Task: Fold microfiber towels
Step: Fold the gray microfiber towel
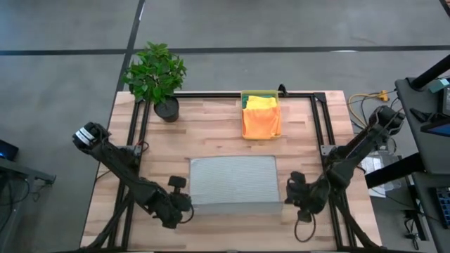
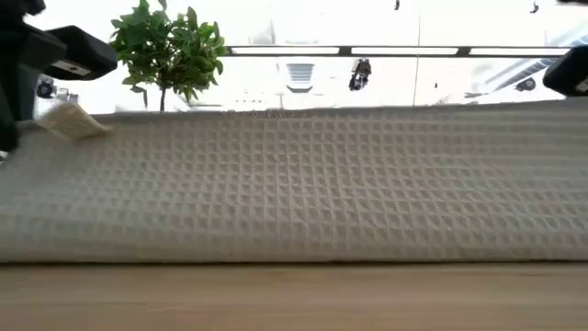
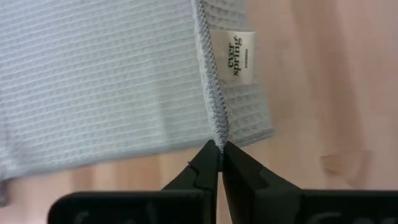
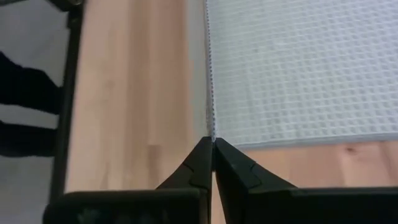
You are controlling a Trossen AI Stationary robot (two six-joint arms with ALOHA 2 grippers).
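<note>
A light grey waffle-weave towel (image 1: 232, 181) lies spread at the middle of the table. In the low view the towel (image 2: 303, 184) rises like a wall from the tabletop, and a white label (image 2: 69, 119) shows at its upper left corner. My left gripper (image 1: 187, 209) is shut on the near left corner. My right gripper (image 1: 287, 199) is shut on the near right corner. A yellow bin (image 1: 245, 97) at the far edge holds a yellow towel (image 1: 261, 102). An orange towel (image 1: 261, 123) lies in the bin's near part. My left gripper pinches the towel's stitched hem (image 3: 219, 138) at the near left corner, just below the label (image 3: 236, 56), between its two fingertips (image 3: 208, 163). It comes slanting down from the near left. That corner is lifted off the table. How many layers it has, I cannot tell. My right gripper pinches the very tip of the near right corner (image 4: 212, 134) between its two fingertips (image 4: 202, 158), slanting down from the near right. The corner is raised. The cloth beyond it runs flat toward the table's far side.
A potted plant (image 1: 156, 76) stands at the far left corner. A black metal frame (image 1: 320, 119) runs along the table's left, far and right sides. Bare wood shows between the grey towel and the bin.
</note>
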